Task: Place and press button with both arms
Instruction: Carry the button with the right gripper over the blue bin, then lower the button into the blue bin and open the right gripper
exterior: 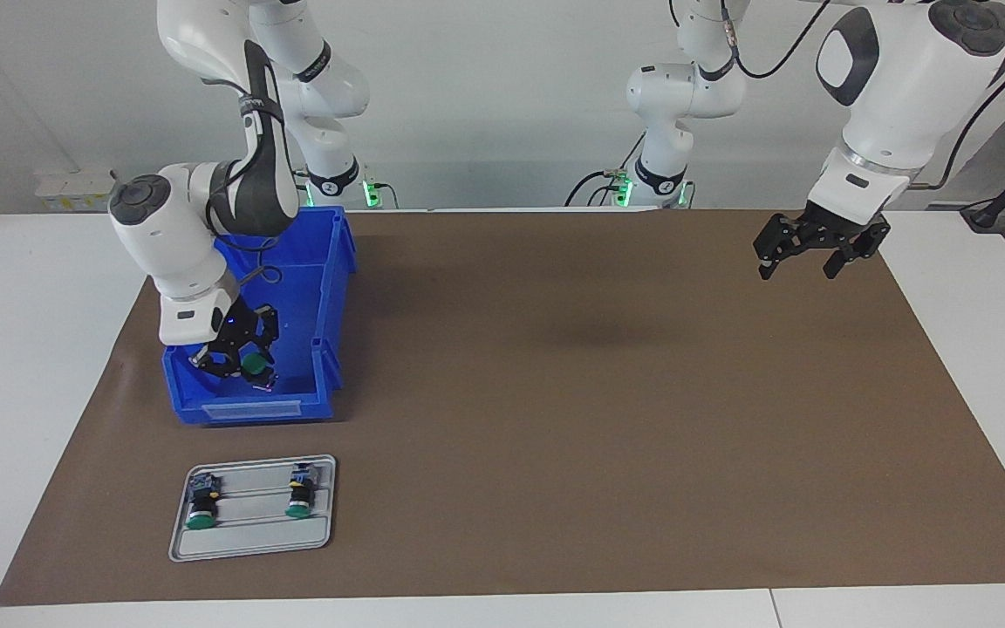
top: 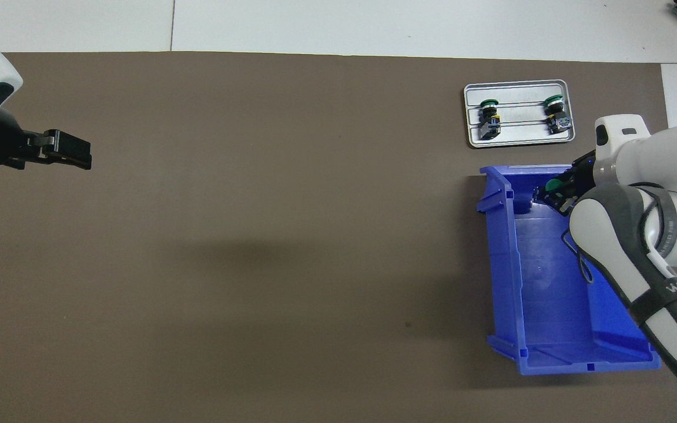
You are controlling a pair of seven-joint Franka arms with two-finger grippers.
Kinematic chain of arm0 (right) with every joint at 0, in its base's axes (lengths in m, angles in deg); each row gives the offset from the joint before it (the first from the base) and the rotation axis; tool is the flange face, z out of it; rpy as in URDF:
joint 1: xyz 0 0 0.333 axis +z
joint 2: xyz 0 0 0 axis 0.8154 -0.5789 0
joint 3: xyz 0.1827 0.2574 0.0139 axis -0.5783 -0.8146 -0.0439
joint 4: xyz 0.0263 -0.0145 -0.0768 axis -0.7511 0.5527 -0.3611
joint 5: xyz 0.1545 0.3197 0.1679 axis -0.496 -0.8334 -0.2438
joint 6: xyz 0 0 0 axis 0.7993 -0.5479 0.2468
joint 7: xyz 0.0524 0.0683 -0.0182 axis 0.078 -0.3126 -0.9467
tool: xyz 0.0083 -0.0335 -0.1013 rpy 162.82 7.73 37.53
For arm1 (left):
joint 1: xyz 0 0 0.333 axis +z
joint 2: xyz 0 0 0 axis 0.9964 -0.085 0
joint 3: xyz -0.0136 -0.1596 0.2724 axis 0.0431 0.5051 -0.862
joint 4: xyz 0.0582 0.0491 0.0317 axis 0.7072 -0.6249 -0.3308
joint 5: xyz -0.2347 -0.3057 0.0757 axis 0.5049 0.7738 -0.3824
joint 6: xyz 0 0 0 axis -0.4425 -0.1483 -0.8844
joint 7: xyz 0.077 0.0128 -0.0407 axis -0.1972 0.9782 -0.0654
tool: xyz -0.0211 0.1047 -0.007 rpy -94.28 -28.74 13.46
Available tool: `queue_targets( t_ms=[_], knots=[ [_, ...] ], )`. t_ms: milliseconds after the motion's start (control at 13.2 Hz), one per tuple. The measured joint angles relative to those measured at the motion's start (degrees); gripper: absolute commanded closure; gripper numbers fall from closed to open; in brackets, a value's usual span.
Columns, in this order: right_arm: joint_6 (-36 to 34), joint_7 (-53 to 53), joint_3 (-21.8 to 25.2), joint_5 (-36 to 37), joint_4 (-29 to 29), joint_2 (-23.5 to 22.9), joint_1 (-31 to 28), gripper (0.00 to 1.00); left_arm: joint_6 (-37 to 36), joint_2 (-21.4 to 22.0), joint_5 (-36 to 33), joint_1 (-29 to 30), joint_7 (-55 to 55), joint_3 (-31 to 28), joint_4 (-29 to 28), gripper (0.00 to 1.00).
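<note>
My right gripper point(exterior: 245, 365) is down inside the blue bin point(exterior: 332, 288), at the bin's end farther from the robots, shut on a button point(exterior: 252, 367) whose green cap shows between the fingers. From overhead, the same button point(top: 552, 185) and right gripper point(top: 557, 191) sit just inside the bin's wall point(top: 500, 235). Two more green-capped buttons point(exterior: 201, 508) point(exterior: 299, 499) lie side by side on a grey tray point(exterior: 249, 534), farther from the robots than the bin. My left gripper point(exterior: 797, 270) hangs open and empty over the mat at the left arm's end, waiting.
A brown mat point(exterior: 555, 392) covers most of the white table. In the overhead view the tray point(top: 520, 138) lies close to the bin, with a narrow strip of mat between them. The bin holds nothing else that I can see.
</note>
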Motion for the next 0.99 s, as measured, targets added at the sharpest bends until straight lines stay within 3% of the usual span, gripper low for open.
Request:
queue_targets(
  t_ms=[152, 228, 303, 379, 683, 986],
  knots=[
    [0.5, -0.3, 0.0, 0.0, 0.8, -0.3, 0.0, 0.94, 0.0, 0.0, 0.0, 0.0, 0.0, 0.0, 0.0, 0.0],
    [1.0, -0.3, 0.0, -0.1, 1.1, -0.3, 0.0, 0.69, 0.0, 0.0, 0.0, 0.0, 0.0, 0.0, 0.0, 0.0],
    [1.2, -0.3, 0.0, -0.3, 1.2, -0.4, -0.1, 0.5, 0.0, 0.0, 0.0, 0.0, 0.0, 0.0, 0.0, 0.0],
    [1.2, -0.3, 0.0, -0.6, 1.3, -0.4, -0.1, 0.41, 0.0, 0.0, 0.0, 0.0, 0.0, 0.0, 0.0, 0.0],
    [1.2, 1.2, 0.0, -0.9, 1.1, -0.3, -1.0, 0.29, 0.0, 0.0, 0.0, 0.0, 0.0, 0.0, 0.0, 0.0],
    [0.9, 14.7, -0.4, -0.9, 0.6, 2.4, -0.7, 0.28, 0.0, 0.0, 0.0, 0.0, 0.0, 0.0, 0.0, 0.0]
  ],
)
